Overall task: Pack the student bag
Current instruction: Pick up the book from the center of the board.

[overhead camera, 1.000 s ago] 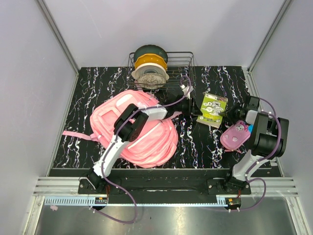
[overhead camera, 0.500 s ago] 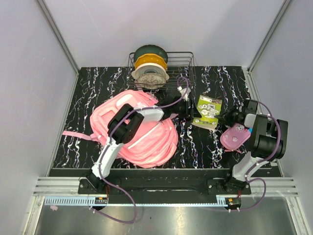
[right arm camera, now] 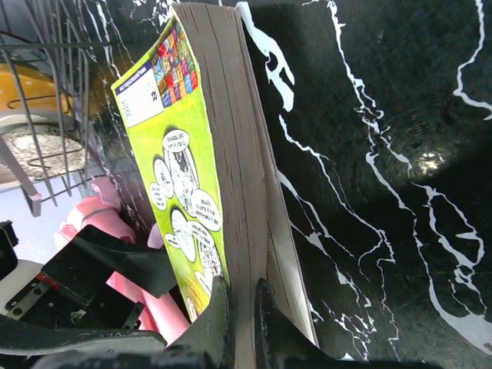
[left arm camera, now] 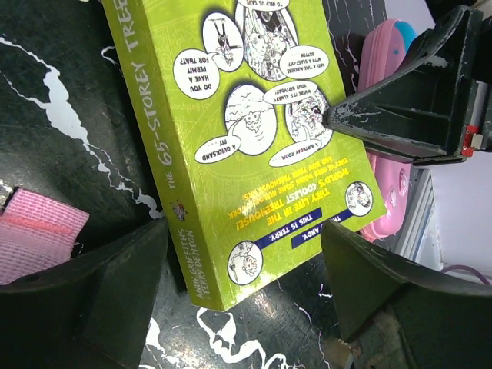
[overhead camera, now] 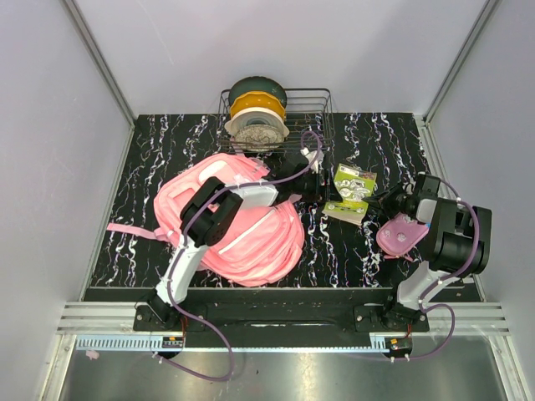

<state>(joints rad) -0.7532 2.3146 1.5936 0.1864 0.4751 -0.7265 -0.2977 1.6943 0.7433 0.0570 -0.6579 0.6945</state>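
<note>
We see the student bag (overhead camera: 226, 230) lying left of centre, with bare table (overhead camera: 134, 184) between it and the left edge. Our left arm reaches across the bag, the left gripper (overhead camera: 322, 192) spread wide astride the green book (overhead camera: 351, 188). From the right, the right gripper (right arm camera: 242, 296) pinches the book's page edge, just beside the pencil case (overhead camera: 399, 234).

Green book (overhead camera: 351, 189), pink pencil case (overhead camera: 399, 235), dishes (overhead camera: 257, 115) in wire rack (overhead camera: 306, 90)
</note>
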